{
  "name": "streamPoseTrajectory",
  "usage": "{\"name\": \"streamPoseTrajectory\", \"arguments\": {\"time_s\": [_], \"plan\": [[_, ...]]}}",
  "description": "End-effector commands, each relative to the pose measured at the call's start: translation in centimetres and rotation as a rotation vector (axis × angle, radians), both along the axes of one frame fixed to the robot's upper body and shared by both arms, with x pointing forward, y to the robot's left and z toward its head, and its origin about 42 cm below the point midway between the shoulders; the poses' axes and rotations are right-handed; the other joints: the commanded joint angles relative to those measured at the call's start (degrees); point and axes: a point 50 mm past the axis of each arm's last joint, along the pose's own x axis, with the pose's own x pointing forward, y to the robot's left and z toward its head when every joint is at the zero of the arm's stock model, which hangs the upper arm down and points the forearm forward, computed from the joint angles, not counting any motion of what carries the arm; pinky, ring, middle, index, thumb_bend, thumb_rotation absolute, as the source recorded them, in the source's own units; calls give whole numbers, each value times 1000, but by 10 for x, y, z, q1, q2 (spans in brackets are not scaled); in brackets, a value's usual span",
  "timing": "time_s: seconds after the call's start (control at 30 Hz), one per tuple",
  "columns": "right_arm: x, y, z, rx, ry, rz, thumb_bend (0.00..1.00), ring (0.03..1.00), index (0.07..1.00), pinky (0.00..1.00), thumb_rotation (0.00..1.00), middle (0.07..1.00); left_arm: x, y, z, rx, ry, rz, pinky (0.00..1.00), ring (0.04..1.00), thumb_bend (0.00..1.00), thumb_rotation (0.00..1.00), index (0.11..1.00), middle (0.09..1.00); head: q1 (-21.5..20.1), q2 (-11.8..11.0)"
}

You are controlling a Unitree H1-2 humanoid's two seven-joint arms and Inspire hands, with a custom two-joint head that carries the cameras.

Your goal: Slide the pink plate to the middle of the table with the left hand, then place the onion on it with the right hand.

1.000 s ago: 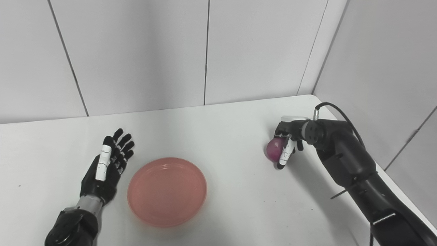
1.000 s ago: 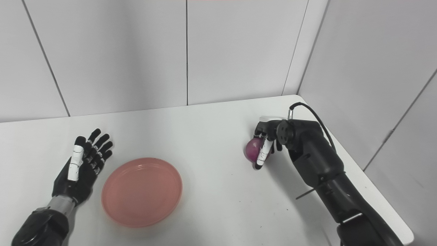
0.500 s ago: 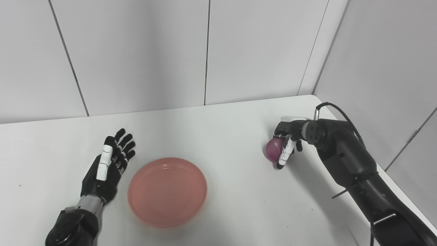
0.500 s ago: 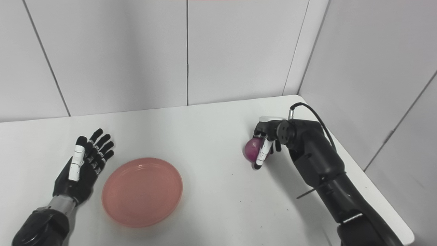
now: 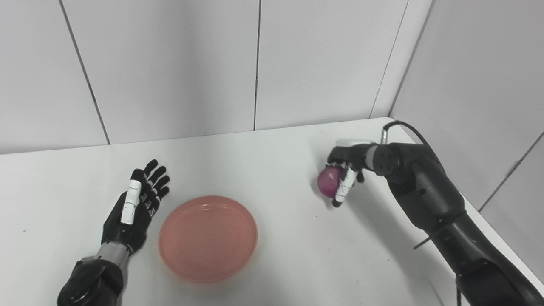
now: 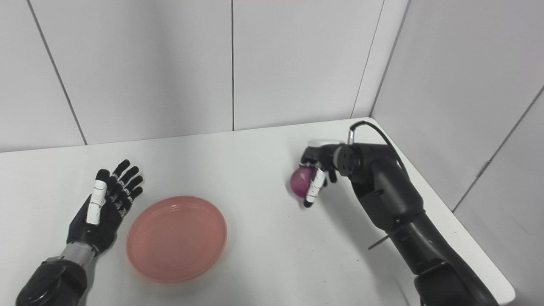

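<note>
The pink plate [image 5: 208, 238] lies flat on the white table, left of centre and toward the front, with nothing on it. A purple onion [image 5: 328, 180] is held a little above the table at the right, and my right hand [image 5: 346, 170] is shut on it, fingers curled over its top and right side. My left hand [image 5: 134, 208] rests open on the table just left of the plate, fingers spread and pointing away, not touching the rim.
Grey panel walls close off the table [image 5: 272, 161] at the back and on the right. A black cable [image 5: 403, 127] loops over my right wrist. The table's right edge [image 6: 480, 250] runs close beside my right forearm.
My right hand has lifted the onion and carried it a little to the left, toward the plate. The left hand and the plate have stayed where they were.
</note>
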Motion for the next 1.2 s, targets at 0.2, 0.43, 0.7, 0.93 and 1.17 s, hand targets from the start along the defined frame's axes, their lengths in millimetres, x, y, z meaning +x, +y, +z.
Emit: {"name": "streamPoseTrajectory", "arguments": {"time_s": [0.2,0.43,0.7,0.93,1.17], "plan": [[9,28,51,-6,-111,66,523,413,491,296,145,572,-42,0,-70,53,332,13,985,959,784,836,930,960,10,1],[7,40,55,-14,-128,115,523,386,491,285,145,534,-44,-5,-71,54,330,17,981,958,772,844,929,955,28,1],[-2,69,68,32,-176,226,523,321,490,243,144,454,-47,-20,-71,69,325,12,948,946,790,841,915,944,80,3],[-10,98,79,41,-218,330,525,333,528,245,10,444,-49,-37,-69,83,323,14,974,961,786,868,932,961,118,4],[-20,124,88,34,-253,453,526,365,519,278,10,451,-52,-54,-67,82,328,18,969,958,784,873,926,962,167,6]]}}
